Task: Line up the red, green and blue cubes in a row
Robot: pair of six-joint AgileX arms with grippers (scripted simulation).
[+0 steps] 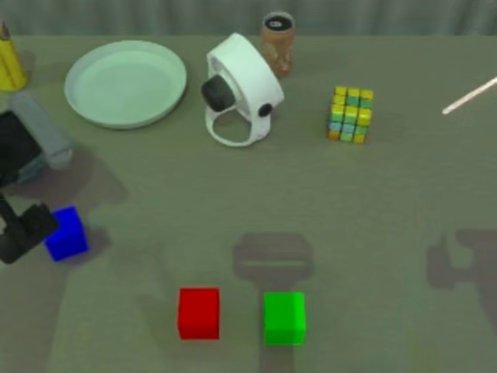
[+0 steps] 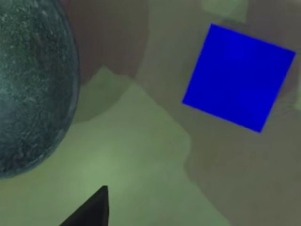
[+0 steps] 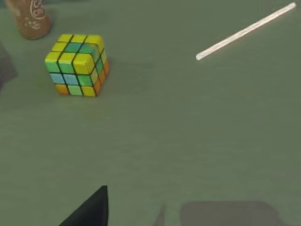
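Left arm (image 1: 35, 140): pale grey, rounded tubular link, with a black housing beside it. Left claw (image 1: 23, 233): matte black, blocky, angular fingers; no markings, cables or screws discernible from above. Left wrist view: one black pointed wedge of a finger (image 2: 89, 211), flat and unmarked. Right wrist view: a matching black wedge (image 3: 89, 209). Right arm itself not seen from above.

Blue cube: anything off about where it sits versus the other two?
Yes. The blue cube sits alone near the table's left edge, turned askew, beside the left gripper. The red cube and green cube already sit side by side, squared, at the front.
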